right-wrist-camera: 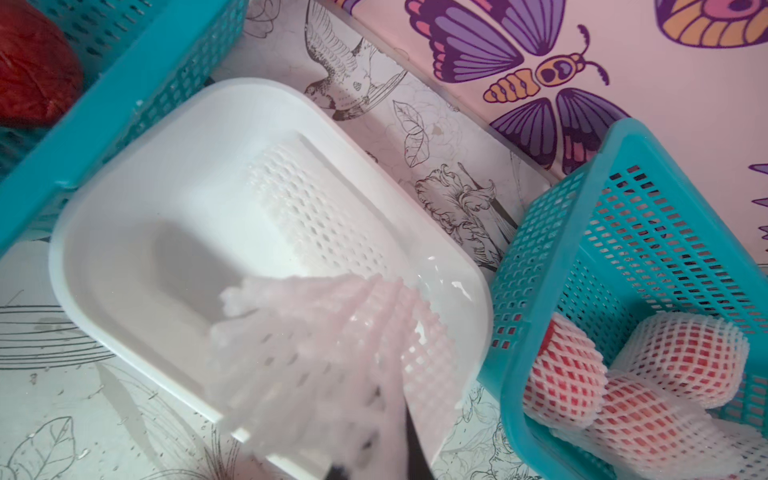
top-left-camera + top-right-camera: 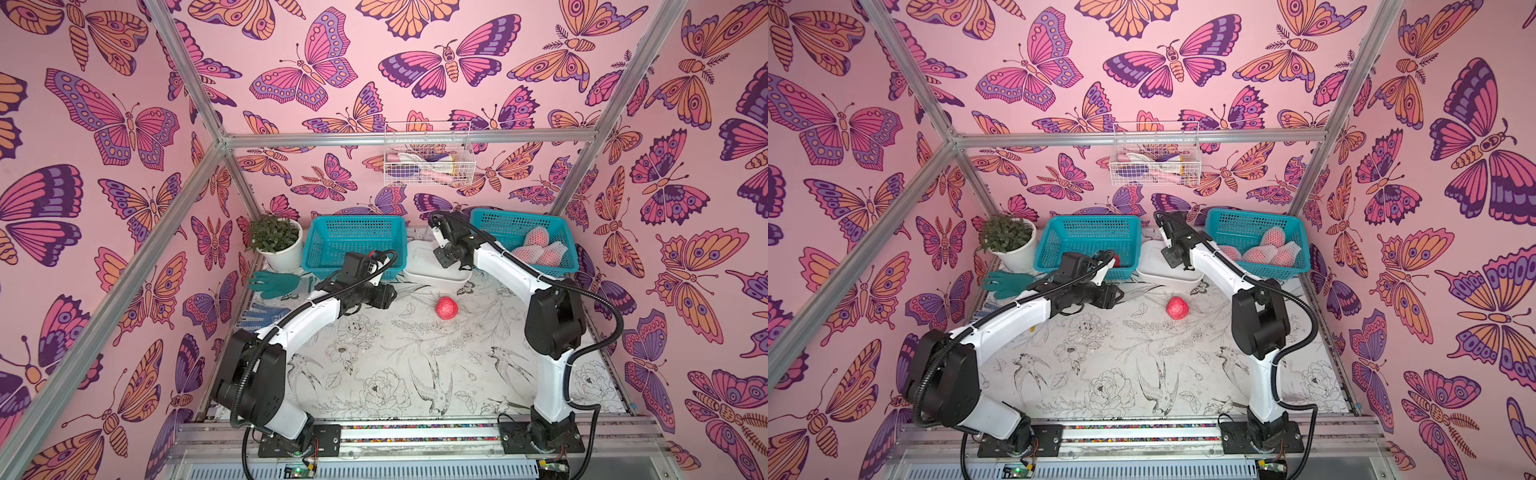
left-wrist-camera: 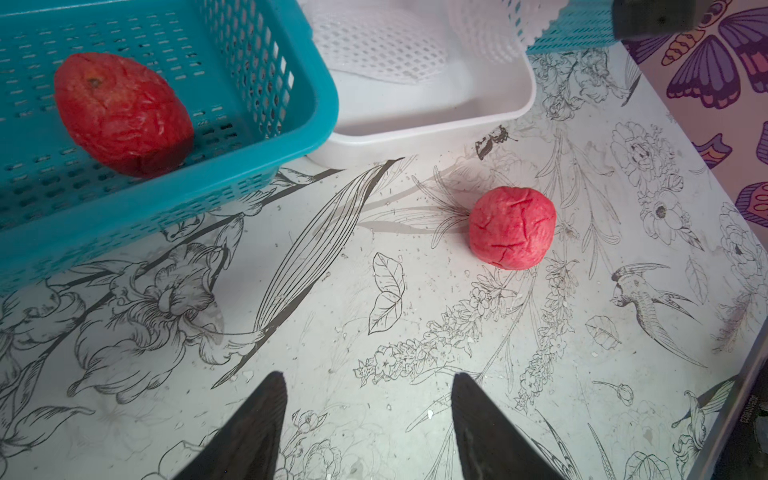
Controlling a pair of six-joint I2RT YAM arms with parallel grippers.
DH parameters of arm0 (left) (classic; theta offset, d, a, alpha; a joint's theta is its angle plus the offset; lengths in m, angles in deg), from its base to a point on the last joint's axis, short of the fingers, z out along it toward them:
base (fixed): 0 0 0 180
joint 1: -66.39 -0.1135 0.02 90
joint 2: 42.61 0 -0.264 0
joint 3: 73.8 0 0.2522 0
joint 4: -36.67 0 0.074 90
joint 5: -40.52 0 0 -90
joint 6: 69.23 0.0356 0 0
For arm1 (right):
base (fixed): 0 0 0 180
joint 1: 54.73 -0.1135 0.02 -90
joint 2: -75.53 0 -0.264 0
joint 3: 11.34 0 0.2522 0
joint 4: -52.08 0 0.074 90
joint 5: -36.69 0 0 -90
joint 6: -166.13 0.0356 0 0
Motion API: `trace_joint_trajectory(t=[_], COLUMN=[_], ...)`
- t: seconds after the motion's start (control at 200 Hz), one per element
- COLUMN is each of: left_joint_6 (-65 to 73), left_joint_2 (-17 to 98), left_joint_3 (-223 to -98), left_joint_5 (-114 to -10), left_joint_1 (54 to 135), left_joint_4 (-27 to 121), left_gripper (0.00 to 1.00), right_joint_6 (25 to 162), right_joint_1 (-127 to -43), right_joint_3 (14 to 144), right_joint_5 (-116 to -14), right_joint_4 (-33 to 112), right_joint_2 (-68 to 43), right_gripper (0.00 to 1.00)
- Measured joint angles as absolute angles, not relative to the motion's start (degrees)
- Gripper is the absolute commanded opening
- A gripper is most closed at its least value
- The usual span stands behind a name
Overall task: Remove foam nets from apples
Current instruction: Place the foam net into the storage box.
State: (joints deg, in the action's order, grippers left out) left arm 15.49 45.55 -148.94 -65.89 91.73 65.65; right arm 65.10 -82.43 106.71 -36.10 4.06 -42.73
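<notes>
Left gripper (image 3: 365,415) agape near bare apple (image 3: 512,227), right gripper (image 2: 441,262) seemingly pinching blurred foam net (image 1: 324,353) over tub (image 1: 124,166)

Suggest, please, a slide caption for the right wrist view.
Right gripper holds a white foam mesh net over the white rectangular plastic tub, beside netted red apples.

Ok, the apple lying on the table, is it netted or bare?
Bare: the apple shows plain red skin, no white mesh over it, unlike the netted apples in the teal basket.
</notes>
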Motion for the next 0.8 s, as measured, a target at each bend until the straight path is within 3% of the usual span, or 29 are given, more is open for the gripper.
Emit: trace_joint_trajectory(t=[0.225, 0.316, 0.416, 0.796], left_joint_6=[15.84, 15.84, 15.82, 15.36], left_joint_2=[45.52, 45.52, 45.48, 42.40], left_joint_3=[-148.94, -148.90, -148.68, -147.09], left_joint_5=[-65.95, -65.95, -66.00, -65.95], left_joint_1=[91.80, 91.80, 91.80, 91.80], left_joint_4=[66.31, 66.66, 66.88, 67.01], left_gripper=[0.66, 0.65, 0.65, 0.66], right_joint_6=[65.58, 65.84, 66.26, 67.11], right_joint_1=[-85.62, -86.37, -86.83, -87.11], right_joint_3=[114.73, 118.05, 120.57, 122.86], right_joint_5=[-33.98, -33.76, -33.78, -35.18], right_joint_4=[-1.82, -3.50, -4.79, -8.05], right_joint_2=[-49.65, -52.91, -56.08, -57.96], right_gripper=[0.00, 0.09, 0.11, 0.49])
